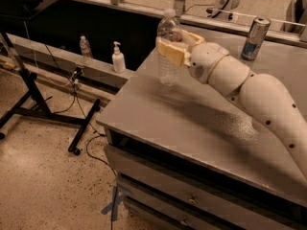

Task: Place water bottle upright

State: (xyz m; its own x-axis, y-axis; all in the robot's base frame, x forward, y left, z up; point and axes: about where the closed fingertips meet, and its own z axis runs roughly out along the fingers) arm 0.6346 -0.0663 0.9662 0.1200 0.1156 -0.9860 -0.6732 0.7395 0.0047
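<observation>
The water bottle [169,61] is a clear ribbed plastic bottle with a white cap. It stands upright near the far left part of the grey table [192,123], its base at or just above the surface. My gripper [173,46], with yellowish fingers [171,52], is shut around the bottle's upper body at the label. The white arm reaches in from the right.
A drink can [254,32] stands at the table's far right. A small clear bottle [85,49] and a white pump dispenser [118,58] sit on a low ledge to the left. A black stand [38,110] and cables lie on the floor. Drawers [192,195] front the table.
</observation>
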